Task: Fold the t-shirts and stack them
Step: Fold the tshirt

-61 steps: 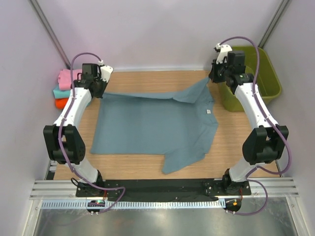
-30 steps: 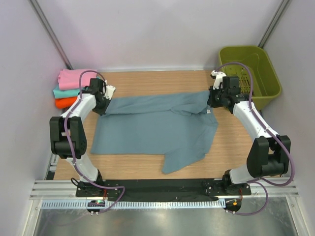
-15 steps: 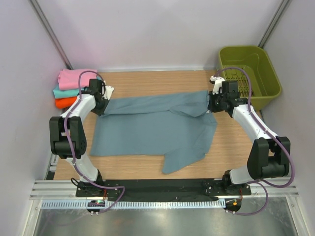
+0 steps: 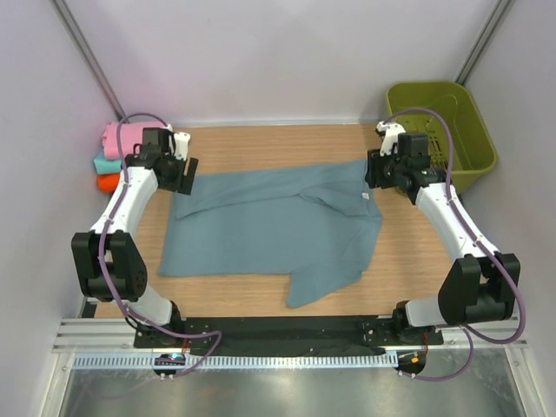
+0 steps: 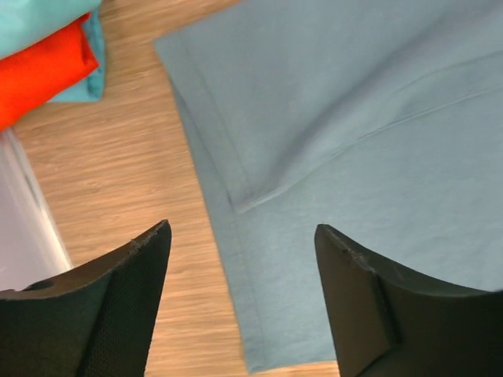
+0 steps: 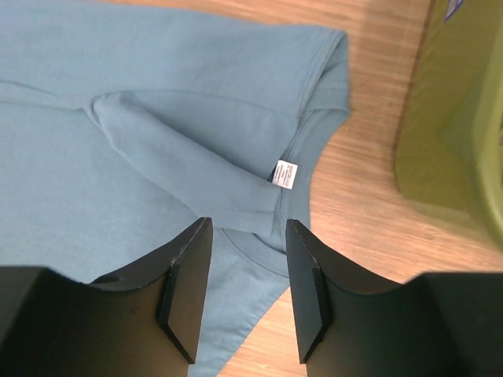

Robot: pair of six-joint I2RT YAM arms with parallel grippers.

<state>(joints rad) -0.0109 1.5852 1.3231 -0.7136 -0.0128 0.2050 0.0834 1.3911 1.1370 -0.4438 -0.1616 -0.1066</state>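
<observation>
At the far left a folded stack sits by the wall: pink t-shirt (image 4: 122, 136) on top, teal t-shirt (image 4: 106, 162) beneath it, orange t-shirt (image 4: 108, 182) lowest. Just right of it the left end effector (image 5: 242, 236) hangs over the left corner of the slate blue-grey t-shirt (image 4: 269, 230), fingers apart and gripping nothing. That shirt lies spread across the middle of the surface (image 4: 261, 143), its far edge doubled over towards the near side and one sleeve poking out at the near edge. The cloth looks light, limp and quick to bunch. I judge it is best pinched at corners or along a fold edge, both sides together, so it travels as a sheet. The right end effector (image 6: 248, 228) hovers over the collar by the white neck label (image 6: 284, 173), fingers likewise apart and empty. Further right stands an olive-green plastic basket (image 4: 473, 130). The surface is pale wood-grain board. Plain pale walls (image 4: 278, 52) enclose it on three sides.
</observation>
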